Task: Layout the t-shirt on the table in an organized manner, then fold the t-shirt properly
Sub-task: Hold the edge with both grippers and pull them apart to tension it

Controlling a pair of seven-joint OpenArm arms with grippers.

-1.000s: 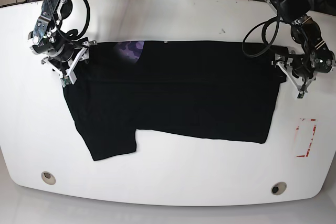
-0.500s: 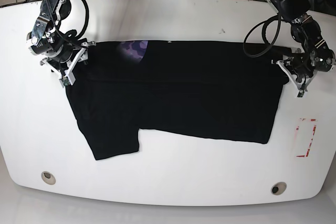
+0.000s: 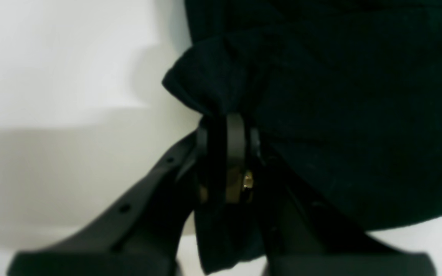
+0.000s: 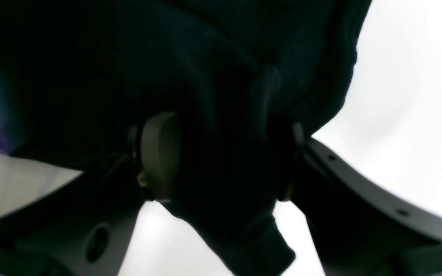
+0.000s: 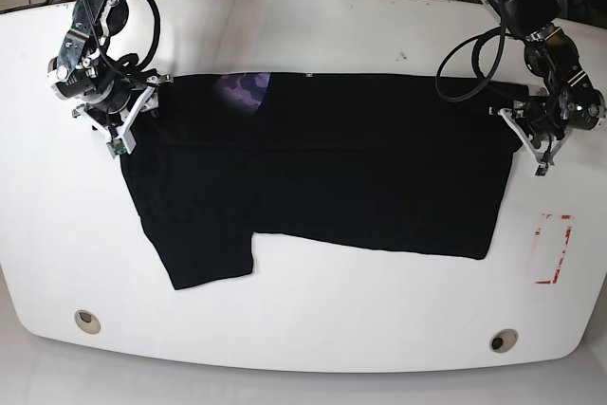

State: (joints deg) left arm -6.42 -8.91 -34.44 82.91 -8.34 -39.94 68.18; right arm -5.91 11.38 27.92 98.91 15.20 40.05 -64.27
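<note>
Our left gripper [image 3: 226, 126] was wide a moment ago, and now it has pinched shut on the edge of the t-shirt [image 5: 322, 168]. Our right gripper [image 4: 217, 153] has not changed; its two pads stand partly apart with a thick bunch of black cloth between them, but we think it is not holding the shirt, though that view is very dark. The shirt lies stretched between our two hands on the table [image 5: 313, 35], with one part hanging lower below our right hand. A purple patch [image 5: 242, 92] peeks out near that hand. We are still laying the shirt out flat. Next we should probably close our right gripper on the cloth, then pull both hands apart gently and smooth the cloth.
</note>
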